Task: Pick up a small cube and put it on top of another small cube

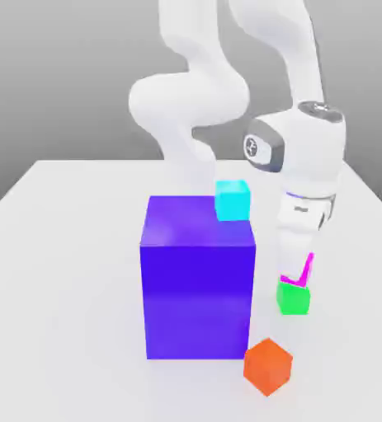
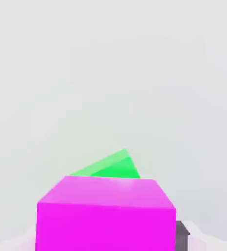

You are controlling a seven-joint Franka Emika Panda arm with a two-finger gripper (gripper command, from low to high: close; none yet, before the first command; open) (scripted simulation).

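We see the gripper pointing down over the magenta cube; whether its fingers grip the cube or have let go we cannot tell. Magenta cube sits on the green cube, touching it. In the hand view we note the magenta cube close up, the green cube behind it. Big blue block just beside, toward the exterior view's left; cyan cube on it. Orange cube near, on the white tabletop.

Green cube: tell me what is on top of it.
The magenta cube sits on top of the green cube, with the hand right over it. The hand view shows magenta covering most of the green top; whether it rests flat cannot be seen.
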